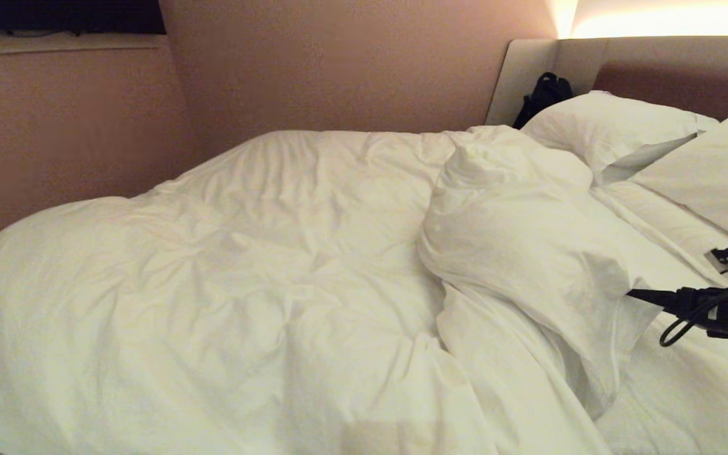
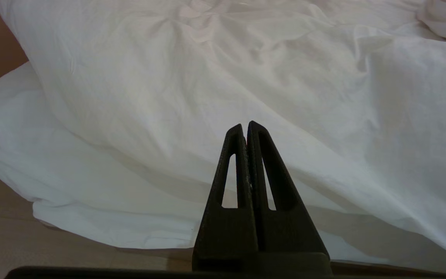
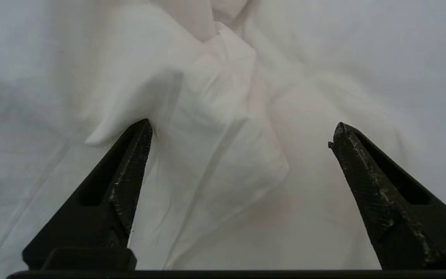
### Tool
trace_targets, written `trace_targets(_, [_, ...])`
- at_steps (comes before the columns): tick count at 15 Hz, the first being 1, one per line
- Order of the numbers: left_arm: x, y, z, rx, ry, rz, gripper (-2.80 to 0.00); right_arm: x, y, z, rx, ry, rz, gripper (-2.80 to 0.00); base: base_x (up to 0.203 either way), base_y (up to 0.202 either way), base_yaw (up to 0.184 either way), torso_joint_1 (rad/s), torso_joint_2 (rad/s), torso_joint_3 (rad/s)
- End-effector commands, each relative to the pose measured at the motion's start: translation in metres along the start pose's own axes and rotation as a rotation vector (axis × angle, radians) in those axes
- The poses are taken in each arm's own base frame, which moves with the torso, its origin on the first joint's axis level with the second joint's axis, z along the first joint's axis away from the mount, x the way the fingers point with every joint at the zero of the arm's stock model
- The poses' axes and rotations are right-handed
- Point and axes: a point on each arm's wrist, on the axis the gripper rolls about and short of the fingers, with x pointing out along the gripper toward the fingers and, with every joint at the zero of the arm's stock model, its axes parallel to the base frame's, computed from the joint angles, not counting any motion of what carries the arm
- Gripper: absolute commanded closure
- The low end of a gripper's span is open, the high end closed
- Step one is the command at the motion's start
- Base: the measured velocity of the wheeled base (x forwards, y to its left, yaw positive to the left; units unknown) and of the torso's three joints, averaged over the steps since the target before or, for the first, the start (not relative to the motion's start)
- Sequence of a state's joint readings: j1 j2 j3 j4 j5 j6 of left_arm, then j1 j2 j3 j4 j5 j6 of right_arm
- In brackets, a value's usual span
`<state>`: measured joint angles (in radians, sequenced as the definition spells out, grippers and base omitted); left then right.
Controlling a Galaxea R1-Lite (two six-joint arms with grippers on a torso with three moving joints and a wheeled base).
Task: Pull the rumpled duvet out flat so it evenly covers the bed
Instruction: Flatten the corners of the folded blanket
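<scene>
I see the duvet [image 1: 244, 265] spread over the left and middle of the bed [image 1: 686, 392], with a thick folded-back bulge [image 1: 515, 234] heaped toward the right, short of the two pillows [image 1: 617, 126] at the headboard [image 1: 655, 69], where a black bag [image 1: 544, 95] leans in the corner. My right gripper [image 3: 240, 133] hangs over that fold with fingers spread wide, holding nothing. My left gripper [image 2: 245, 130] sits low at the bed's near edge, fingers pressed together, empty

A plain pinkish-brown wall [image 1: 339, 69] is being lit warmly by a glowing light strip [image 1: 667, 22] above the corner.
</scene>
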<state>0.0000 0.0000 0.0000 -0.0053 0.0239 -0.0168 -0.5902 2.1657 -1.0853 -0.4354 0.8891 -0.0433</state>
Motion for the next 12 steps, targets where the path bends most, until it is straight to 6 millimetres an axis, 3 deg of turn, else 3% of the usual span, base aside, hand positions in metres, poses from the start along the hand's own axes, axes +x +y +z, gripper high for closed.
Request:
trace_targets(1, [0.000, 0.000, 0.000, 0.000, -0.001, 0.001, 0.00, 0.001, 0.000, 0.000, -0.002, -0.002, 0.021, -2.80, 0.000, 0.000, 0.000, 0.000, 0.00, 0.000])
trace_targets(12, [0.000, 0.000, 0.000, 0.000, -0.001, 0.001, 0.00, 0.013, -0.012, 0.003, -0.041, -0.012, 0.073, -2.80, 0.000, 0.000, 0.000, 0.000, 0.00, 0.000])
